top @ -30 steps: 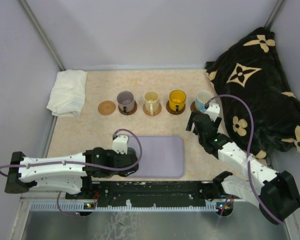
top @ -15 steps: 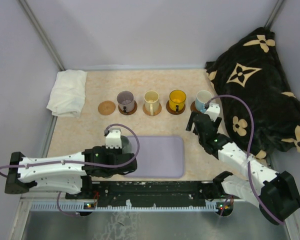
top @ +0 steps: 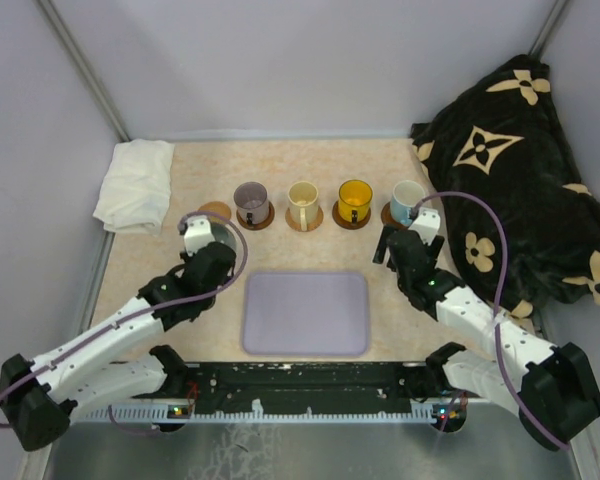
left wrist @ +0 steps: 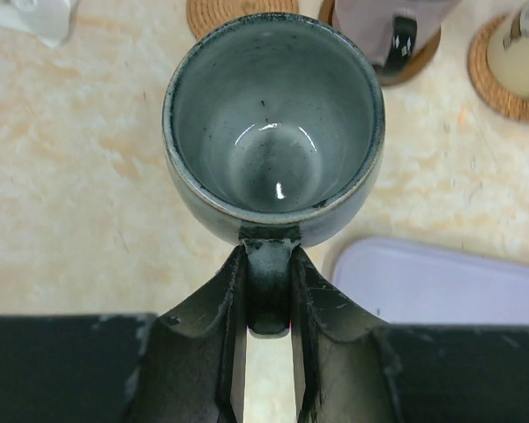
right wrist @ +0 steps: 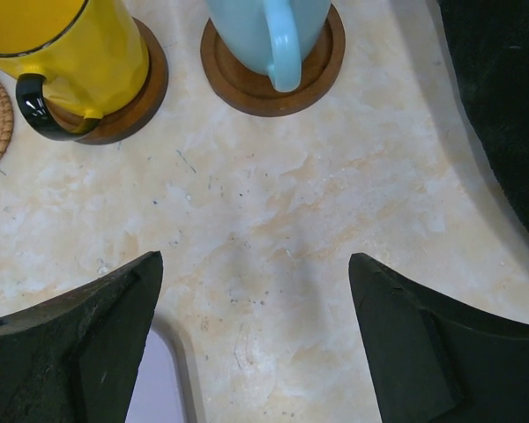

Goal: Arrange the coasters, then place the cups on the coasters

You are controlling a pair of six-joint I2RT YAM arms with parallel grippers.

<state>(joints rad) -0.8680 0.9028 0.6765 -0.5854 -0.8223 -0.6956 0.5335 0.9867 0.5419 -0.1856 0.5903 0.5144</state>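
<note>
My left gripper [left wrist: 269, 257] is shut on the handle of the grey-green cup [left wrist: 273, 132], which hangs upright just in front of an empty tan coaster [left wrist: 238, 11]. From above, that cup [top: 218, 233] sits right below the tan coaster [top: 216, 209], at the left end of the row. To the right, a purple-grey cup [top: 251, 200], a cream cup [top: 302, 201], a yellow cup [top: 354, 198] and a light blue cup [top: 407, 198] each stand on a coaster. My right gripper [right wrist: 256, 282] is open over bare table, in front of the light blue cup [right wrist: 269, 26].
A lavender tray [top: 306, 312] lies between the arms at the near edge. A folded white cloth [top: 135, 183] sits at the far left. A black patterned blanket [top: 520, 170] fills the right side, close to my right arm.
My left arm has carried the grey-green cup from the tray's left end up and left to just in front of the empty tan coaster. The right arm has stayed still.
</note>
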